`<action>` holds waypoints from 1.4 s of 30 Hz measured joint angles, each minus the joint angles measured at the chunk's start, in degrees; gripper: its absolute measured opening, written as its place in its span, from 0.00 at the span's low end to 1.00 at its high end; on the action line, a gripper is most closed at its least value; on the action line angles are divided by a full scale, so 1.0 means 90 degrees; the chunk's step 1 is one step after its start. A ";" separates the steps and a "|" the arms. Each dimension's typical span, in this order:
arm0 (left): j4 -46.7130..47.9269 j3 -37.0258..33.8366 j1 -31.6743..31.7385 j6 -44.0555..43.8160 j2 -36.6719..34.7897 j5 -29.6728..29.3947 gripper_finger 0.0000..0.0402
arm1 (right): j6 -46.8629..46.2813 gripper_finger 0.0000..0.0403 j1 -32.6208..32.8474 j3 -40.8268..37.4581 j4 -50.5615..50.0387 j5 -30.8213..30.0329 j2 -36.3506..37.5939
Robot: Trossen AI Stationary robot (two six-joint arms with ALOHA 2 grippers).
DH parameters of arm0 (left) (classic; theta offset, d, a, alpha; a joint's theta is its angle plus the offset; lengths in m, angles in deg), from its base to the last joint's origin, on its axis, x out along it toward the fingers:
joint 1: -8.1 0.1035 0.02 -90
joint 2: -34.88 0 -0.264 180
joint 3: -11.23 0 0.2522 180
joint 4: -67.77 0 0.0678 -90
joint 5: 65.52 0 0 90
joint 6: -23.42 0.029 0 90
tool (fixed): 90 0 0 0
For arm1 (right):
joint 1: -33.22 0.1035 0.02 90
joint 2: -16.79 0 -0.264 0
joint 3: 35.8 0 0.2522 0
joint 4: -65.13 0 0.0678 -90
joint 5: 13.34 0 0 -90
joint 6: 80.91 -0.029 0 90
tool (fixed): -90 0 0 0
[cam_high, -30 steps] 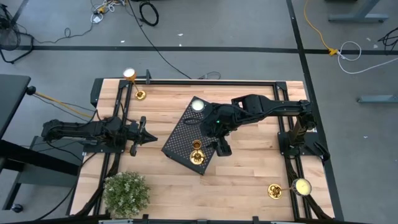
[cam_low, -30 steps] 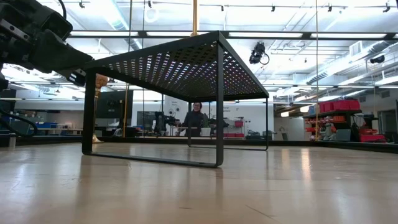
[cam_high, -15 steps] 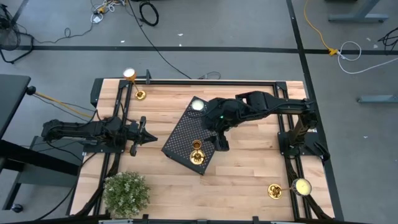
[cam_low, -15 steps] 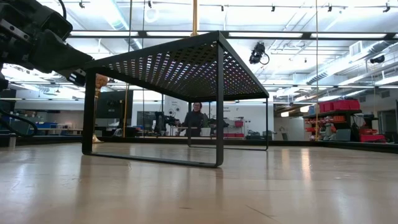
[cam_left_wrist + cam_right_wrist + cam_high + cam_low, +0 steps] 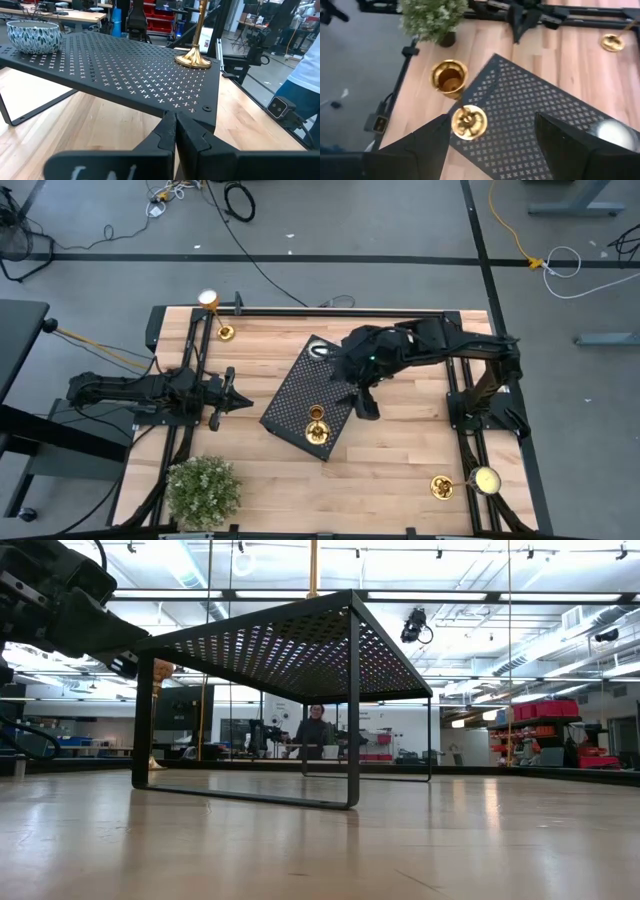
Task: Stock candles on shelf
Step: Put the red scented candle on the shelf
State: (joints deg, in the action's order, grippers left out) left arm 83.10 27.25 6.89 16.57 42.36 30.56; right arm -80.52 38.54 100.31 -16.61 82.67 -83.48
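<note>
The right arm reaches in over the shelf (image 5: 305,402), elbow bent, its end effector (image 5: 364,404) hanging just past the shelf's near-right edge with fingers spread and nothing between them. One candle (image 5: 317,427) stands on the shelf just beside and below that end effector; a second (image 5: 224,332) stands on the tabletop (image 5: 400,455) well away at the far left corner, and a third (image 5: 441,486) sits near the right front corner. The left arm lies stretched low, its end effector (image 5: 238,402) pressed together, pointing at the shelf's left edge. No writing is legible.
</note>
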 joint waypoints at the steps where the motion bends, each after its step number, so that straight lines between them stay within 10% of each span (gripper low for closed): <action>1: -0.0008 0.0002 -0.0001 0.0000 0.0000 -0.0002 0.03 | -0.0012 0.71 -0.0015 0.0000 0.0011 0.0004 0.0017; 9: 0.0000 0.0002 -0.0001 0.0000 -0.0001 0.0000 0.03 | -0.0134 0.71 -0.0077 -0.0002 -0.0294 -0.0890 0.0173; 22: -0.0003 0.0002 0.0002 0.0000 0.0000 -0.0001 0.04 | -0.0134 0.71 -0.0179 -0.0083 -0.0183 -0.0472 0.0179; 42: -0.0003 0.0002 0.0001 0.0000 0.0000 0.0000 0.03 | -0.0557 0.71 -0.0440 -0.2707 0.1319 -0.0084 0.1641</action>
State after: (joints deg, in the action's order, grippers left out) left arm 83.07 27.27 6.90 16.57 42.36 30.57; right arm -85.54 34.58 75.95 -4.74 81.92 -68.71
